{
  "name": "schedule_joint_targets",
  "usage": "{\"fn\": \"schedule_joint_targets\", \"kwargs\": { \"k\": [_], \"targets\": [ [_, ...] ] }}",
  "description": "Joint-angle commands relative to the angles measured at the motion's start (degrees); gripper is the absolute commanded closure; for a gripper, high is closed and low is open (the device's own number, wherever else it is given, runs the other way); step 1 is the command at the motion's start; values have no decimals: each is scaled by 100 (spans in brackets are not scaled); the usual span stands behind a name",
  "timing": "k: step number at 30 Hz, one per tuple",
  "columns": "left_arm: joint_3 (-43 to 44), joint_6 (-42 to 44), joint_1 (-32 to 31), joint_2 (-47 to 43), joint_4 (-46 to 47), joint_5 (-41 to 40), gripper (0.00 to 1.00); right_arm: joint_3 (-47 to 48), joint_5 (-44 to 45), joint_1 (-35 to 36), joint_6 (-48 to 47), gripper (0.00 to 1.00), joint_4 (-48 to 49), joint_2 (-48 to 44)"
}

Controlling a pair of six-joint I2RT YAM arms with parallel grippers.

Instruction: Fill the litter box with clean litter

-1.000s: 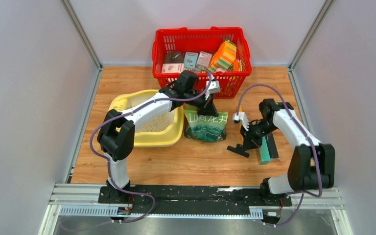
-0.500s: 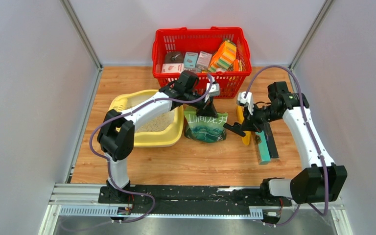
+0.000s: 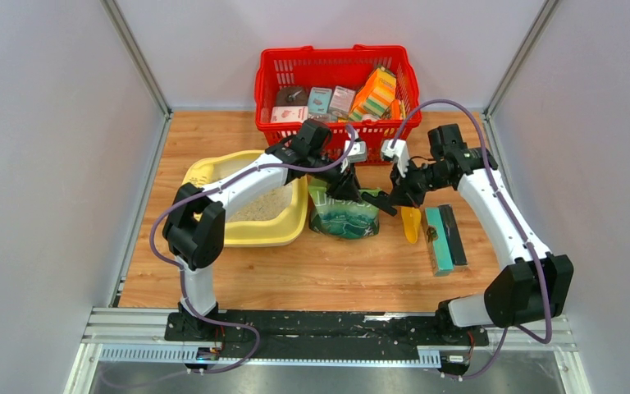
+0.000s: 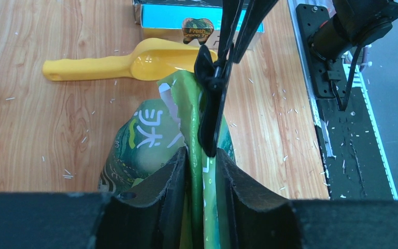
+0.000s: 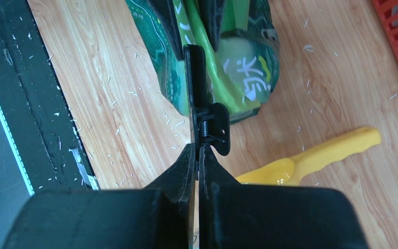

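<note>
The green plastic bag (image 4: 134, 150) carries large white characters on its front, in a script I cannot read. On the teal cardboard box (image 4: 166, 15) beyond the left claw (image 4: 201, 155), a small dark badge reads "Fresh"; the line under it is too fine to make out.

The left claw's two fingers stand parted on either side of the bag's folded top edge, with the film running up between them. Just ahead of those fingers a slim black plastic clip (image 4: 210, 104) lies against the same edge. The right claw (image 5: 198, 150) is clamped tight on the clip's tail end, and the bag lies just past its tips. A yellow-orange plastic scoop (image 5: 311, 158) lies flat on the wooden table (image 3: 336, 271) beside the right claw, its bowl end nearest the claw.

The pale-yellow plastic litter box (image 3: 246, 238) sits to the left claw's left, partly under that arm's forearm. It holds a bed of beige clean litter (image 3: 258, 209). A red mesh plastic basket (image 3: 336, 61) packed with boxes stands beyond both claws.

A second ago the right claw, with the clip already in it, hung low near the teal box, well apart from the bag. It has since swung across to the bag's top, uncovering the scoop. The left arm, bag and litter box have not shifted.
</note>
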Motion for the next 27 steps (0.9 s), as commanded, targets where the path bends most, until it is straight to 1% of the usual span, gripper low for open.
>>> {"fn": "schedule_joint_targets", "kwargs": {
  "k": [1, 5, 8, 9, 12, 14, 16, 18, 19, 22, 24, 26, 27],
  "targets": [
    [-24, -30, 27, -175, -307, 299, 65, 83, 334, 180, 466, 100, 752, 63],
    [2, -144, 18, -131, -184, 413, 65, 135, 378, 180, 484, 100, 778, 54],
    [28, -276, 1, -60, -53, 474, 72, 144, 361, 180, 510, 100, 796, 19],
    [28, -302, 1, -43, -43, 500, 79, 136, 370, 180, 519, 100, 822, 2],
    [55, -302, -17, -16, -26, 545, 87, 57, 370, 180, 527, 100, 866, -34],
    [55, -320, -17, -16, -26, 545, 88, -13, 379, 180, 580, 100, 918, -69],
    [46, -355, -17, -25, -26, 536, 78, -49, 387, 180, 668, 100, 989, -95],
    [46, -355, -17, -34, -8, 553, 71, -93, 396, 180, 720, 100, 1041, -104],
    [46, -364, -26, -17, 9, 545, 71, -102, 396, 180, 738, 100, 1042, -113],
    [55, -416, -43, 10, 71, 571, 71, -102, 405, 180, 835, 100, 1103, -95],
    [55, -495, -52, 27, 141, 580, 73, -93, 396, 180, 835, 100, 1121, -95],
    [55, -504, -61, 45, 167, 606, 78, -84, 422, 180, 835, 100, 1130, -86],
    [63, -522, -70, 54, 176, 632, 84, -84, 440, 180, 835, 100, 1156, -104]
  ]
}}
